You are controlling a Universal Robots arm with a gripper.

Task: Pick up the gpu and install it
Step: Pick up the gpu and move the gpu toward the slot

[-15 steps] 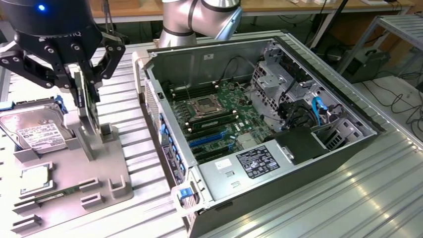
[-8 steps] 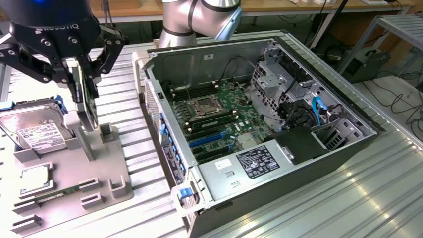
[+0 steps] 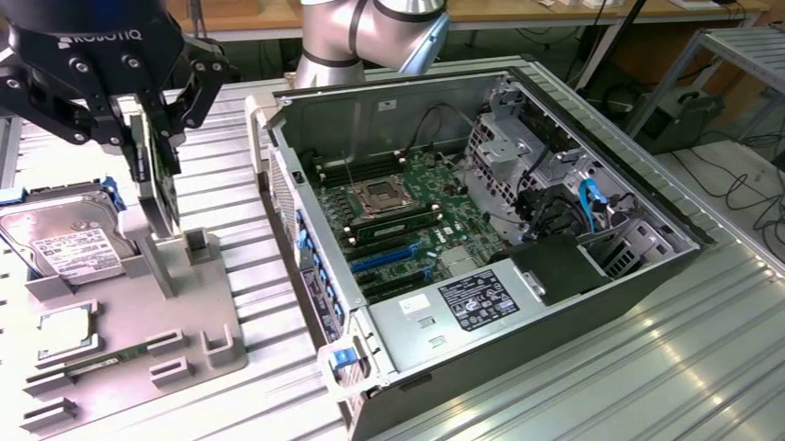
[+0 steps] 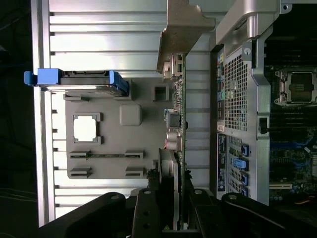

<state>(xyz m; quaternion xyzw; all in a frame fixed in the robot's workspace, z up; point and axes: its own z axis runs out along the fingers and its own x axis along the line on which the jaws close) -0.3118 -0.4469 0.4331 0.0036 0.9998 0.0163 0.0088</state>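
The gpu (image 3: 157, 207) is a thin card seen edge-on, standing upright at the exterior view's left. My gripper (image 3: 153, 156) is shut on its upper part, one finger on each face. Its lower end is close to a stand of the grey parts fixture (image 3: 184, 322); I cannot tell whether it still touches it. In the wrist view the gpu (image 4: 180, 124) runs as a narrow strip from my gripper (image 4: 178, 196) out to its silvery metal bracket (image 4: 183, 29), between the fixture and the computer case.
An open computer case (image 3: 638, 266) lies to the exterior view's right, its motherboard (image 3: 405, 211) and blue expansion slots (image 3: 386, 257) exposed. On the fixture rest a hard drive with blue rails (image 3: 68, 243), a square processor chip (image 3: 68, 331) and a memory stick (image 3: 98, 366). The table is ribbed metal.
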